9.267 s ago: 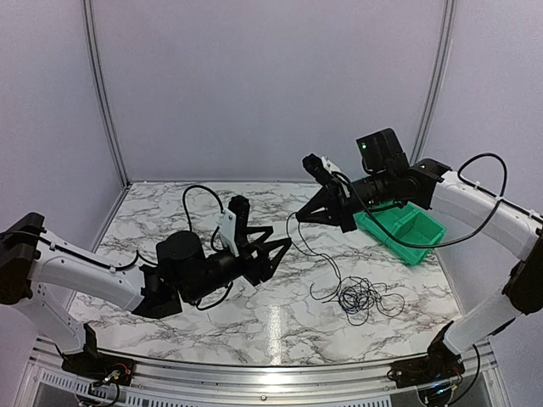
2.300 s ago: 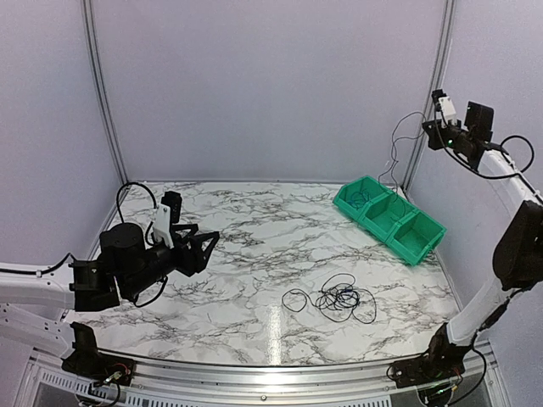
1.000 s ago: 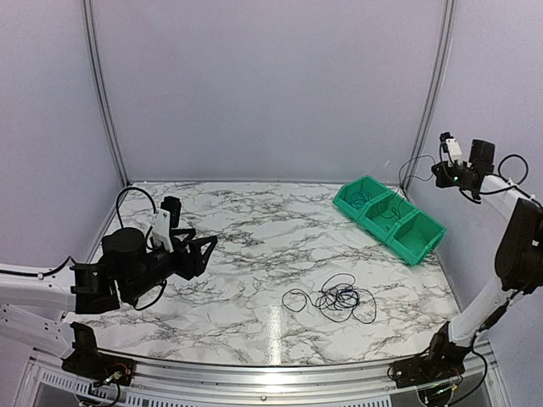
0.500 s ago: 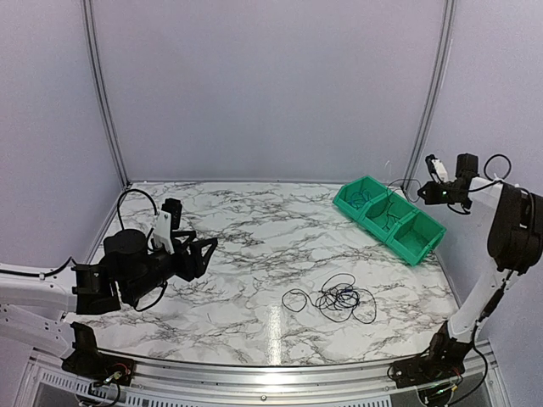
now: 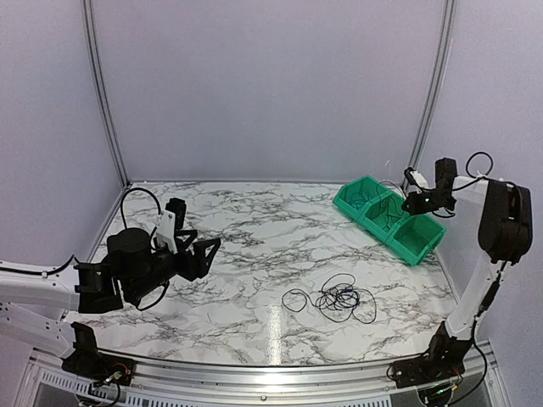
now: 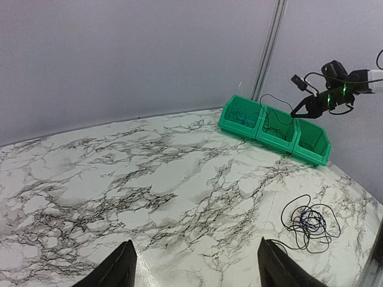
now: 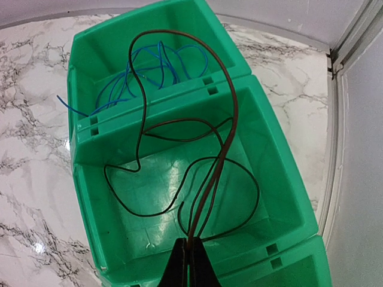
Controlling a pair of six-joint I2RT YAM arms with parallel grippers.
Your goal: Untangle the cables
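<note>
Right jaws tight on brown cable (image 7: 236, 110) over middle bin compartment (image 7: 282, 176)

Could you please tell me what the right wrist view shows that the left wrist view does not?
Only the right wrist view: close up, the right gripper shut on a dark cable. Only the left wrist view: the tangle on the marble table, and the open left gripper. Both: the green bin, with that dark cable looping down into its middle compartment.
</note>
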